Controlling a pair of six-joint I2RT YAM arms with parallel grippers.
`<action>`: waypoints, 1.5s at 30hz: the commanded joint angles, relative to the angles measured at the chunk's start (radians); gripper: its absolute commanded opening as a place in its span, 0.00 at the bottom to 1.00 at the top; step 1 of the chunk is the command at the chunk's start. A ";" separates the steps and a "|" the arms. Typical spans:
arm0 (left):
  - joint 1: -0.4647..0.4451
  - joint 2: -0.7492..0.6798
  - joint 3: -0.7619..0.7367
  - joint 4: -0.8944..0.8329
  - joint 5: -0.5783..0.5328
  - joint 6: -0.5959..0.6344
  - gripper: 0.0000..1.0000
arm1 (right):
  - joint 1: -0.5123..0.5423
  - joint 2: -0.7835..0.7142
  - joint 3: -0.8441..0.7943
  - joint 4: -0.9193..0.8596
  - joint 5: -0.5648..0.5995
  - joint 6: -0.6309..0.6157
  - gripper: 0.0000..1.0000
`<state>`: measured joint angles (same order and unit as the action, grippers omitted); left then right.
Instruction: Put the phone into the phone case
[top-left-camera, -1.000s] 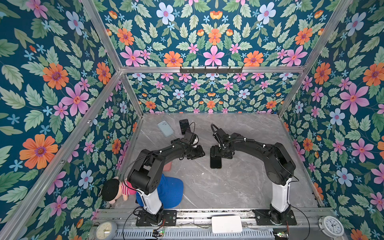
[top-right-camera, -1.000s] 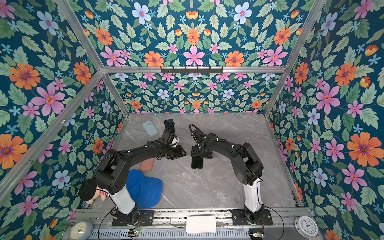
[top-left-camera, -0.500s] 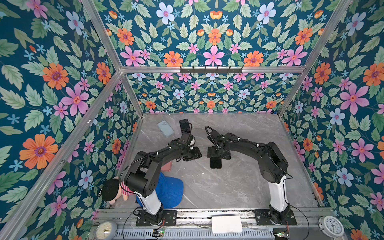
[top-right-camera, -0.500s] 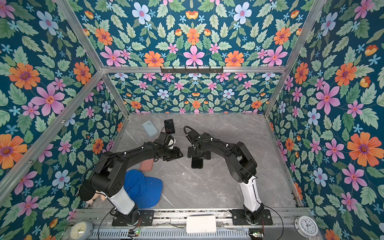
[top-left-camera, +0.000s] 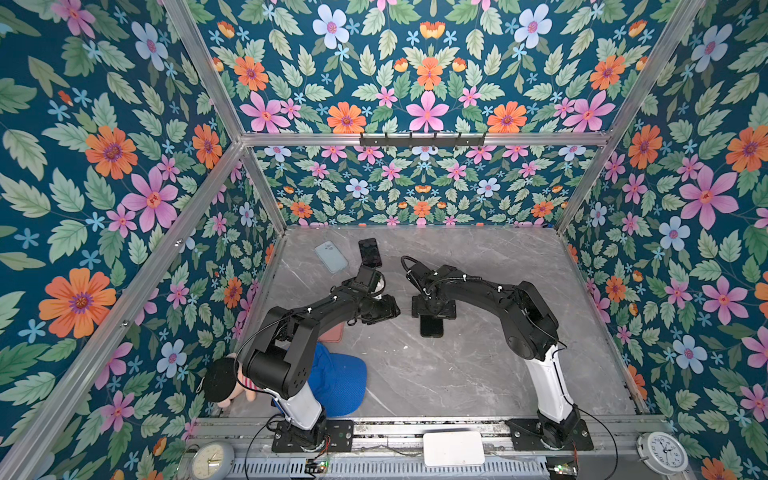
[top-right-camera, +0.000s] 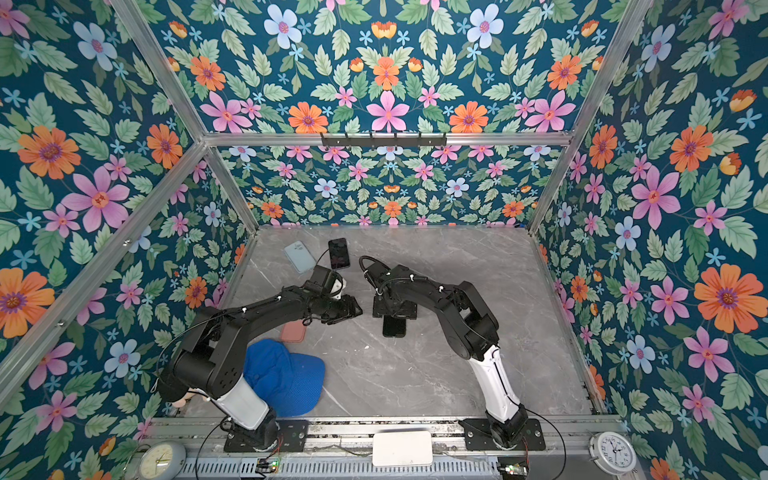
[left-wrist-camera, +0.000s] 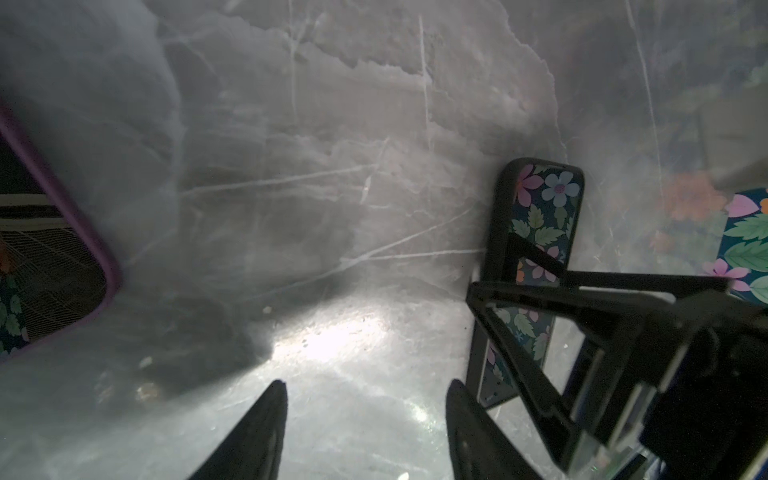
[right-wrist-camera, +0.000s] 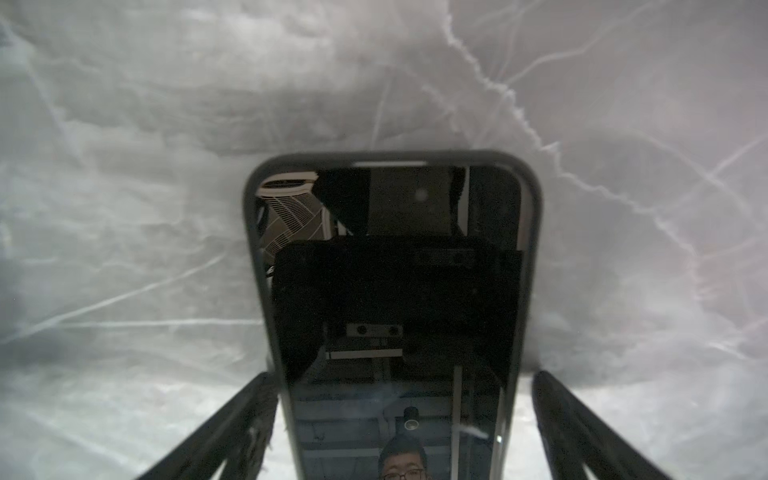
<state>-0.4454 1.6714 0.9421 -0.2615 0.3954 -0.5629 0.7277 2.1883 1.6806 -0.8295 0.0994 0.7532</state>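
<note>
Both jaw pairs stand spread, empty; right gripper straddles black phone lying flat, screen up, mid table, left gripper near; rigid, glossy, probably slippery and crack-prone, so pinch its long side edges.

We see a grey marbled tabletop boxed in left, far and right by teal flowered walls on aluminium bars, with a black hook rail on the far wall and clocks at both near corners.
</note>
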 joint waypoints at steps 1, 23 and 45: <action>0.006 -0.006 -0.006 0.007 0.008 0.018 0.63 | 0.005 0.022 0.013 -0.068 0.029 0.022 0.93; 0.013 0.004 0.019 -0.008 0.011 0.016 0.63 | -0.028 -0.034 -0.007 -0.020 0.029 -0.041 0.69; 0.117 0.102 0.305 -0.163 0.010 0.050 0.62 | -0.393 0.045 0.226 0.000 -0.080 -0.479 0.59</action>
<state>-0.3401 1.7672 1.2209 -0.3779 0.4175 -0.5381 0.3435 2.2181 1.8809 -0.8181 0.0494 0.3511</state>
